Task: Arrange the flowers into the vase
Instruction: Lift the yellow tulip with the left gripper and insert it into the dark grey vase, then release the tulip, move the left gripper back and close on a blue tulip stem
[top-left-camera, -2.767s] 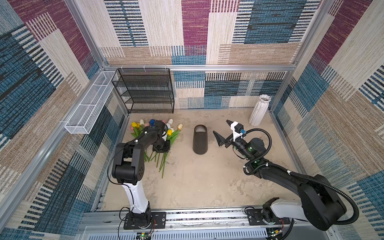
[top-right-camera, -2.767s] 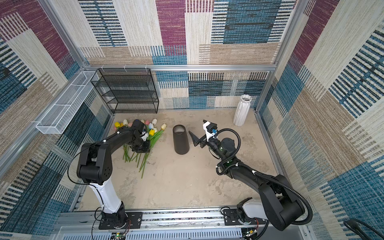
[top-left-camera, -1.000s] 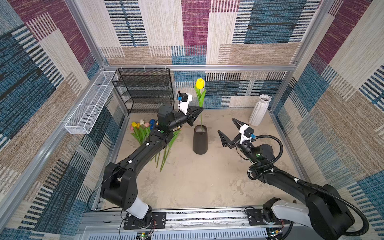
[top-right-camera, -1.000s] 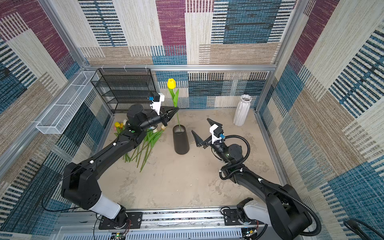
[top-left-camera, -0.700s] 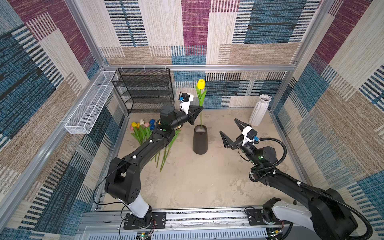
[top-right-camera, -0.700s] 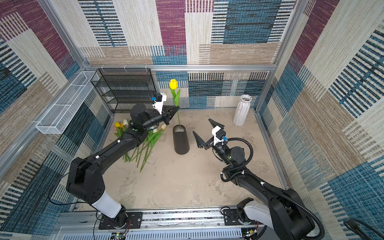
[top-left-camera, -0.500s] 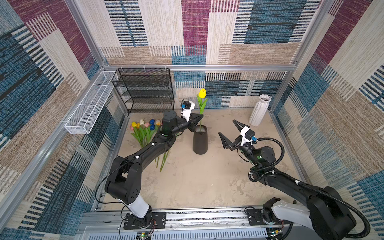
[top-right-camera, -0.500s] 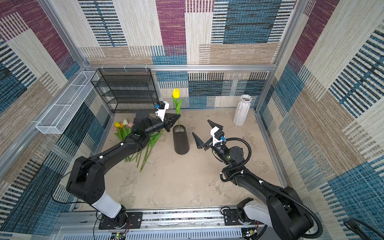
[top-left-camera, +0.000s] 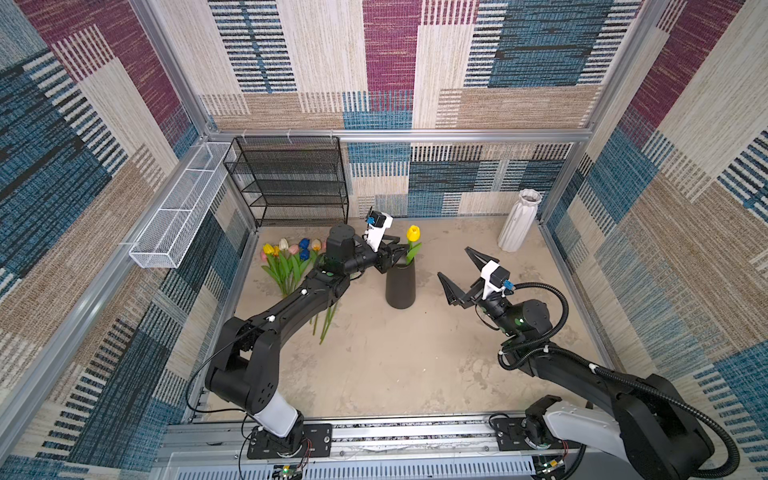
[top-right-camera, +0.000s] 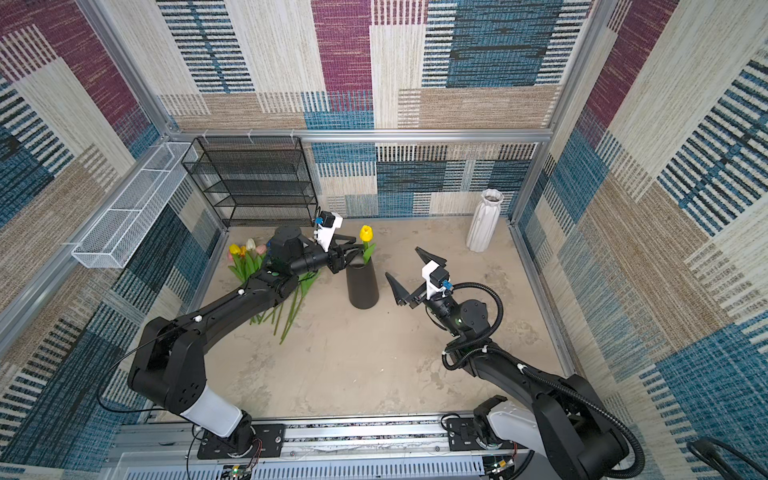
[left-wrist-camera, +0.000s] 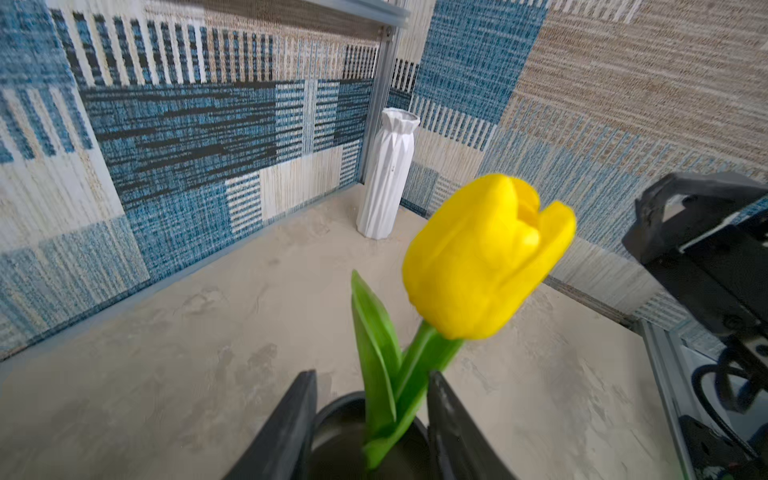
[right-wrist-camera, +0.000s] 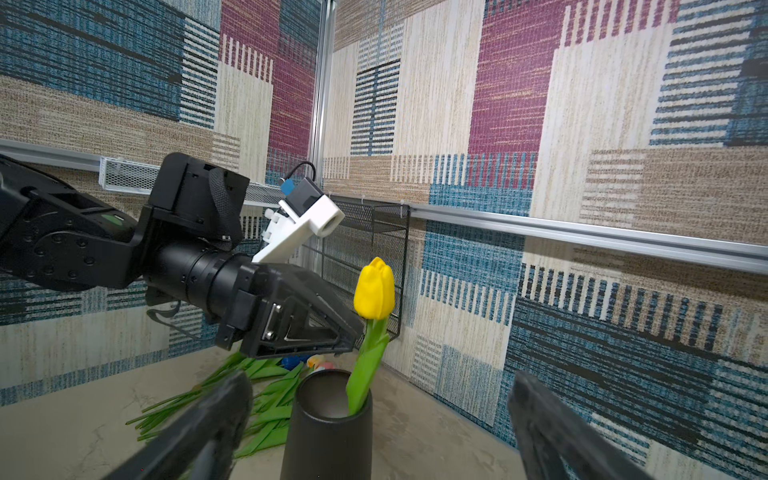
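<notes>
Nearest the camera head, the right gripper (top-left-camera: 454, 262) hangs above the desk (top-left-camera: 395, 365) at 3 o'clock from the dark vase (top-left-camera: 400, 286), jaws spread wide and holding nothing, much as they stood a second ago. The dark vase stands upright near the middle of the desk. The yellow tulip (top-left-camera: 412, 233) now has its stem down inside this vase and leans on the rim at 2 o'clock, its head a little above the mouth. A second ago it was carried high over the vase, and earlier still the vase was empty. The left gripper (top-left-camera: 400, 250) sits at the vase mouth, reaching in from 9 o'clock. In the left wrist view its jaws stand apart with the stem and leaf between them (left-wrist-camera: 372, 374), unclamped, whereas a second ago they were closed on the stem. Whether one finger brushes the leaf cannot be told. The remaining tulips (top-left-camera: 291, 257) lie in a bunch on the desk at 9 to 10 o'clock from the vase, partly under the left arm. Farther back, a black wire rack (top-left-camera: 291, 183) stands against the rear wall at 11 o'clock, a white wire basket (top-left-camera: 178, 216) hangs on the wall at 10 o'clock, and a white vase (top-left-camera: 518, 220) stands upright in the corner at 2 o'clock.
</notes>
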